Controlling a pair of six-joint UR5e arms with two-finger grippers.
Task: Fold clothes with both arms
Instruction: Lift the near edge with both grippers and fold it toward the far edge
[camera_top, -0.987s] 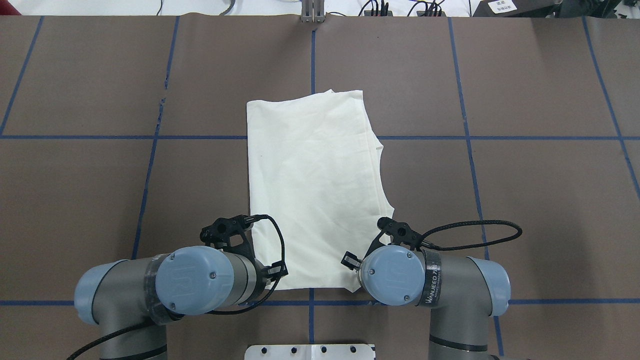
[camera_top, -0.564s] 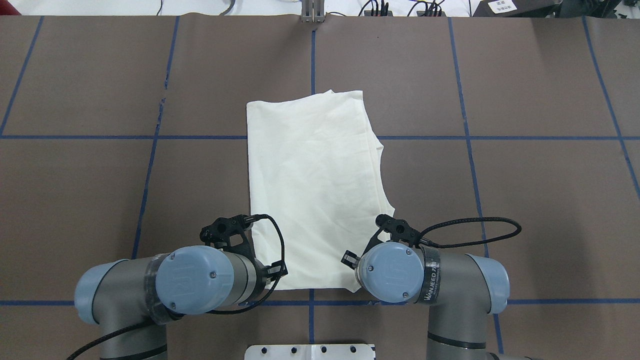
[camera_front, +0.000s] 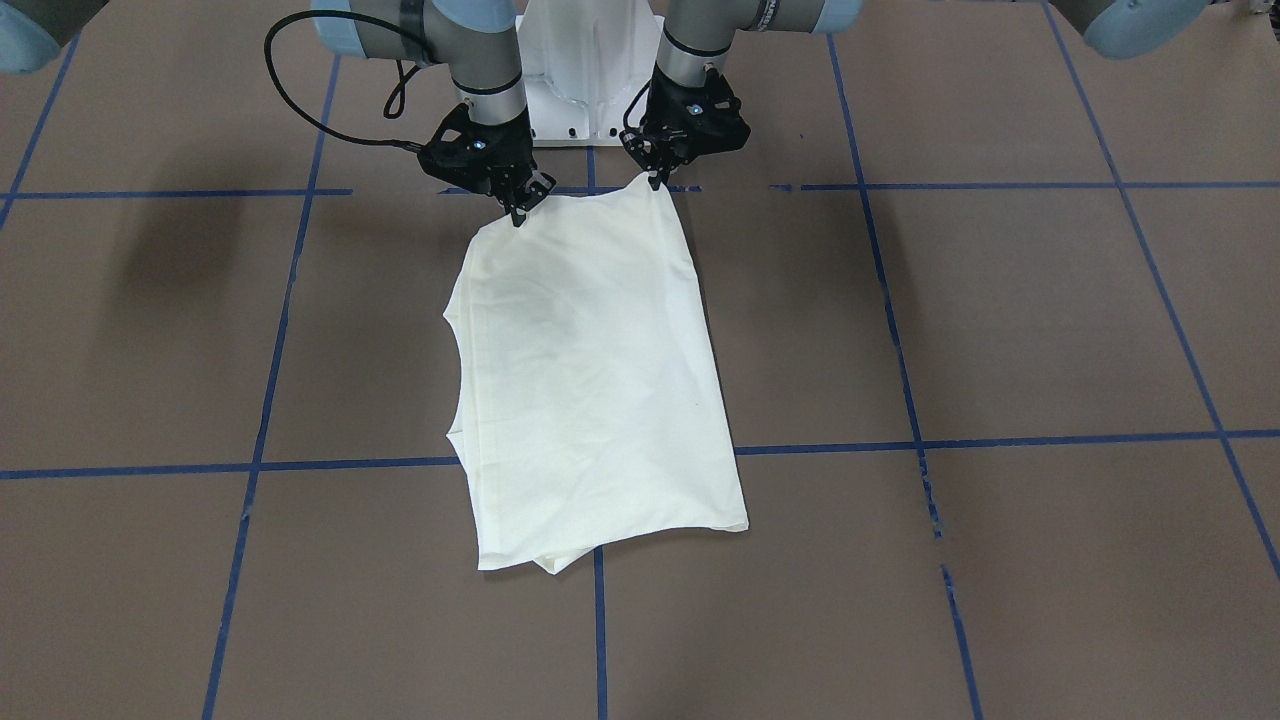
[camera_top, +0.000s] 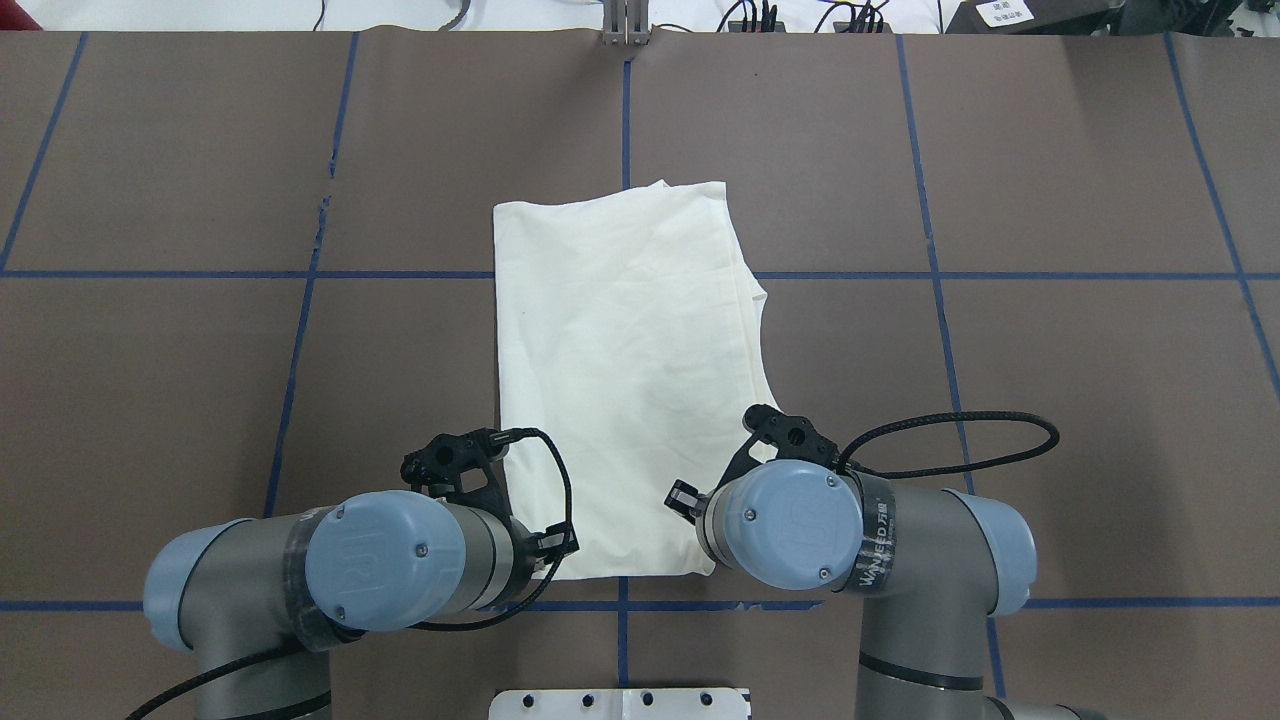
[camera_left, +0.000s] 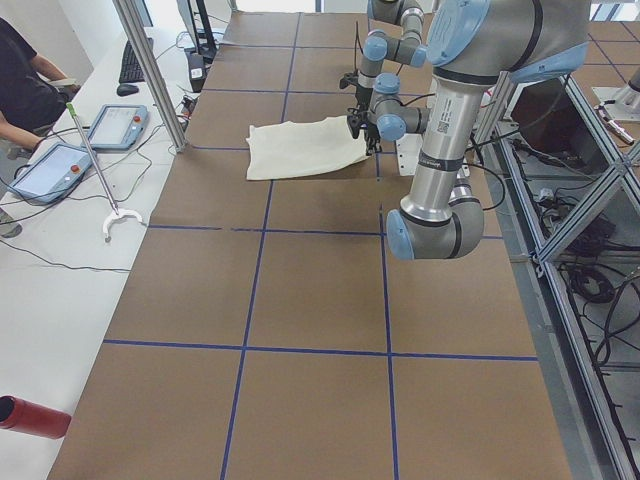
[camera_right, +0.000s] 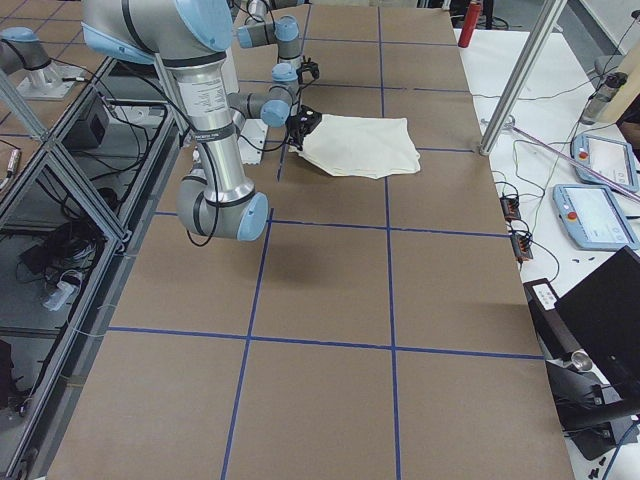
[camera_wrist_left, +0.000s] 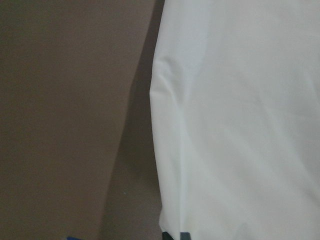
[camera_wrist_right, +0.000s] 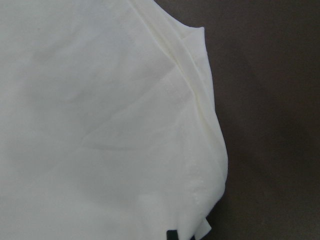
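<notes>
Your T-shirt (camera_top: 620, 380) lies on the brown table (camera_top: 1050, 400) right on its centre line. Its long axis runs straight away from the robot, the short near edge at the grippers and the other short edge on the far side. It is folded to a narrow panel: straight along the robot's left side, while the right side shows a curved, scooped edge with stacked layers peeking out. You see only plain cream cloth, faintly creased, with a small under-layer poking out at the far edge.

The left gripper (camera_front: 655, 178) is clenched on the near left corner, which is drawn up slightly to its tips. The right gripper (camera_front: 519, 208) sits at the near right corner and appears to be pinching it too, though its fingers look small and dark against the cloth in the front view. Each wrist view shows cloth running down to a dark fingertip at the bottom edge.

Compared with a second ago, the right gripper has closed and risen a little; the near right corner has come up with it. The left arm (camera_top: 240, 600) has hardly moved.
</notes>
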